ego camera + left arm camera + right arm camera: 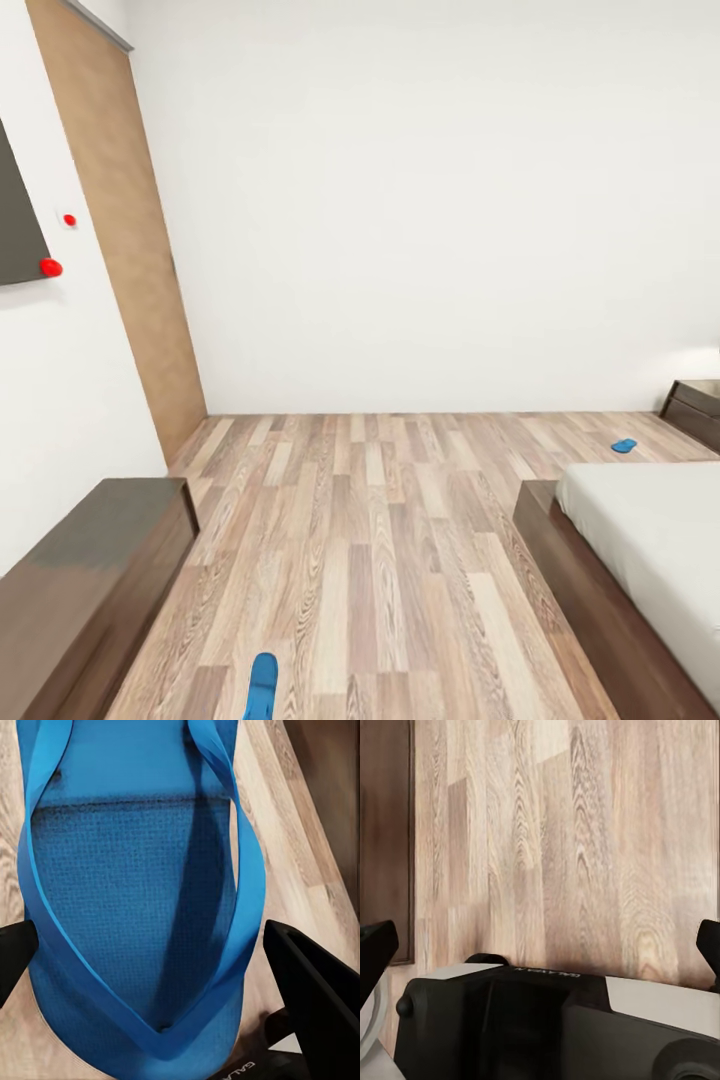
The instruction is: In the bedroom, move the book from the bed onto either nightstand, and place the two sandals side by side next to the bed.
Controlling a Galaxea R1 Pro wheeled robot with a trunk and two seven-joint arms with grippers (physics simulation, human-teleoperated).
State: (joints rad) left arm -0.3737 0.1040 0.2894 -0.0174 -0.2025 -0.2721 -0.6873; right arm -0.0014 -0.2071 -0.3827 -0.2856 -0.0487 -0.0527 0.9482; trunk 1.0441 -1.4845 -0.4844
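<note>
One blue sandal lies between the two black fingers of my left gripper, which touch its two sides, with the wood floor beneath it. It also pokes into the head view as the sandal at the bottom edge. The other sandal lies flat on the floor at the far right, between the bed and the nightstand. My right gripper is open over bare floor with nothing between its fingers. The book is out of view.
A long low dark wooden cabinet runs along the left wall. A wood-panelled door stands in the left corner. Open plank floor stretches between the cabinet and the bed's dark frame up to the white far wall.
</note>
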